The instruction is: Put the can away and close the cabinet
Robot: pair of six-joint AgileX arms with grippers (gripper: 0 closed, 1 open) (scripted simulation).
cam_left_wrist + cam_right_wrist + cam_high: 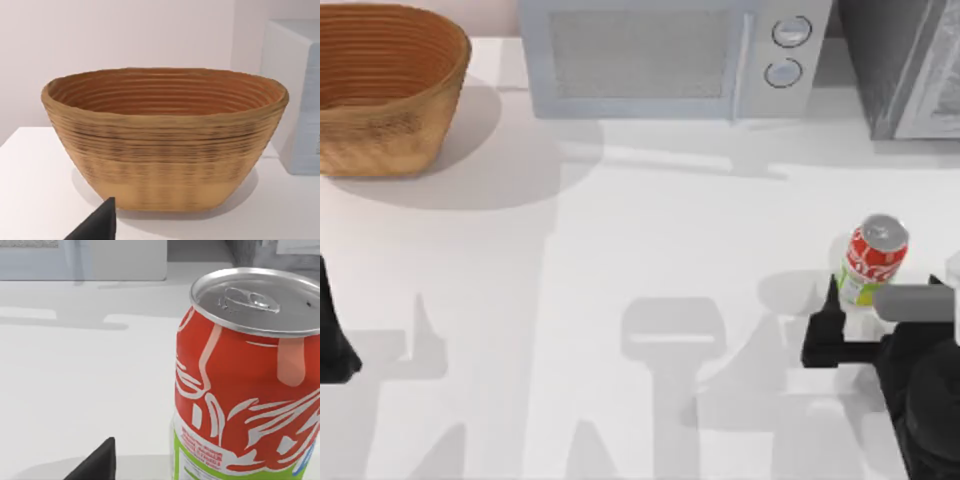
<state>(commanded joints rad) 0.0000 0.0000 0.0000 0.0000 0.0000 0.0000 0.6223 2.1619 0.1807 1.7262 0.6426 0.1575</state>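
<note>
Right gripper sits at the table's right edge, low in the top view, just beside the can. One dark finger shows on the can's left side; the other side is cut by the frame and partly covered by a pale grey part of the arm, so I can't tell whether the fingers are spread or closed, or whether they touch the can. Right wrist view: can upright on the table, silver top visible, green band at its base, one dark fingertip apart from it.

Cabinet is at the back right corner, cut by the frame: dark speckled side facing left, lighter framed panel on its right. Open tabletop lies between can and cabinet. I can't tell how the door stands.

Microwave sits at back centre, just left of the cabinet, with a narrow gap between them. Wicker basket is at back left, near the table's left edge.

Centre of the table carries arm shadows across a wide run of white surface from basket to can.

Left gripper is parked at the left edge, well apart from the can. Left wrist view faces the basket, with one fingertip in front of it and the microwave's side beside it. Can't tell its finger state.
</note>
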